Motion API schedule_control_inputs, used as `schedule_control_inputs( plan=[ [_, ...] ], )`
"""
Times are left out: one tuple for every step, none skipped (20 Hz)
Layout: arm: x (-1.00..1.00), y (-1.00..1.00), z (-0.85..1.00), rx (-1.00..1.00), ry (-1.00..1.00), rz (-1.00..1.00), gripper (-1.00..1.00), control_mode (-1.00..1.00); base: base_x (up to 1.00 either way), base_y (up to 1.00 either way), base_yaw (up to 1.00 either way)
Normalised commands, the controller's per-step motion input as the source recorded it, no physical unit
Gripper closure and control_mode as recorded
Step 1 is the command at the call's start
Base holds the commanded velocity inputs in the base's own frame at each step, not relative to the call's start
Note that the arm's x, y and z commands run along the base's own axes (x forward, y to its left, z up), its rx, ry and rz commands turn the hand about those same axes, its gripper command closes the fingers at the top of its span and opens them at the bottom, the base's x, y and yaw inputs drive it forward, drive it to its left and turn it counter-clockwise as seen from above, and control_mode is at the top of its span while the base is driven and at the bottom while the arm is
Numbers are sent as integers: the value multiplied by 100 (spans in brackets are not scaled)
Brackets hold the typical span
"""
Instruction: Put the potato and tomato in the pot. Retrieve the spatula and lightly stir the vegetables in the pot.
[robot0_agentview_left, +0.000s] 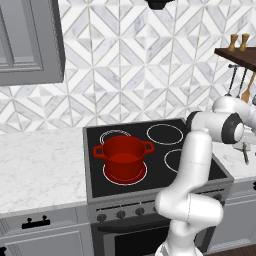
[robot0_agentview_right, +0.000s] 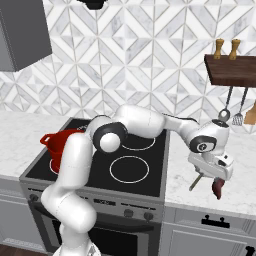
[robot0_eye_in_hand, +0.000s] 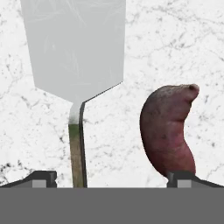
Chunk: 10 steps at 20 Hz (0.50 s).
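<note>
Gripper (robot0_eye_in_hand: 112, 180) is wide open, holding nothing, over the marble counter (robot0_eye_in_hand: 26, 131) right of the stove: spatula (robot0_eye_in_hand: 74, 57) handle runs lengthwise between the fingertips, nearer one side (reddish sweet potato (robot0_eye_in_hand: 168, 127), probably, by the other tip).

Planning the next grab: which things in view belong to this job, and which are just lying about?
Job:
- pot, on the front left burner
- spatula, flat on the counter under the open gripper
- reddish-brown vegetable beside the spatula

Lying about:
- utensils hanging under the wall shelf
- two shakers on the shelf
</note>
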Motion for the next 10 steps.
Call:
schedule_control_inputs(
  plan=[
    [-13,-18,-21,0,-5,0,-100,-100,0,0,0],
    [-9,-13,-24,0,-4,0,-100,-100,0,0,0],
    [-16,-10,-19,0,-7,0,-100,-100,0,0,0],
    [-11,-5,-25,0,-5,0,-100,-100,0,0,0],
    [-14,-7,-24,0,-5,0,-100,-100,0,0,0],
    [-20,-13,-25,0,-5,0,-100,-100,0,0,0],
    [-19,-14,-29,0,-5,0,-100,-100,0,0,0],
    [-17,-6,-32,0,-3,0,-100,-100,0,0,0],
    [-20,-5,-31,0,-4,0,-100,-100,0,0,0],
    [-16,-3,-35,0,-1,0,-100,-100,0,0,0]
  ],
)
